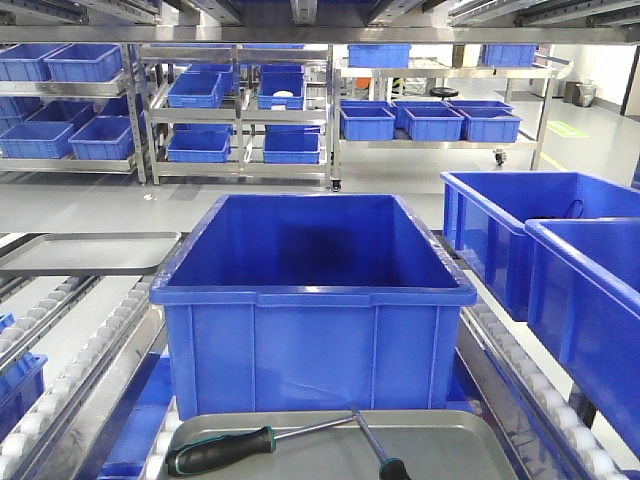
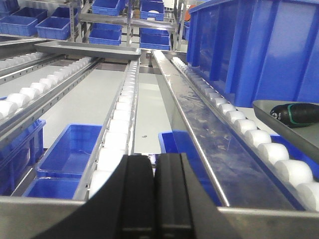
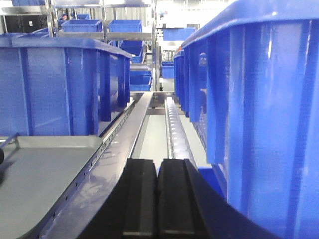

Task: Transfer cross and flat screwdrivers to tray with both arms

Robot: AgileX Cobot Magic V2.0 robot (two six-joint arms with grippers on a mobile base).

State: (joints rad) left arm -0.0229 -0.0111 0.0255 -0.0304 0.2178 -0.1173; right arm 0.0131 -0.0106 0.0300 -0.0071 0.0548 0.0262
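Note:
Two screwdrivers with black-and-green handles lie in a silver-grey tray [image 1: 450, 440] at the near edge of the front view. One screwdriver [image 1: 225, 449] lies with its handle to the left, the other screwdriver [image 1: 385, 462] with its handle at the bottom edge; their shafts meet near the tray's far rim. Which tip is cross or flat I cannot tell. My left gripper [image 2: 154, 164] is shut and empty, left of the tray rim [image 2: 279, 124], where one handle [image 2: 294, 113] shows. My right gripper [image 3: 157, 167] is shut and empty, right of the tray [image 3: 45, 169].
A large blue crate [image 1: 315, 300] stands right behind the near tray. A second silver tray [image 1: 90, 252] lies farther back on the left roller lane. Blue crates [image 1: 560, 270] line the right side, close to my right gripper. Roller tracks [image 2: 119, 119] run ahead, with blue bins below.

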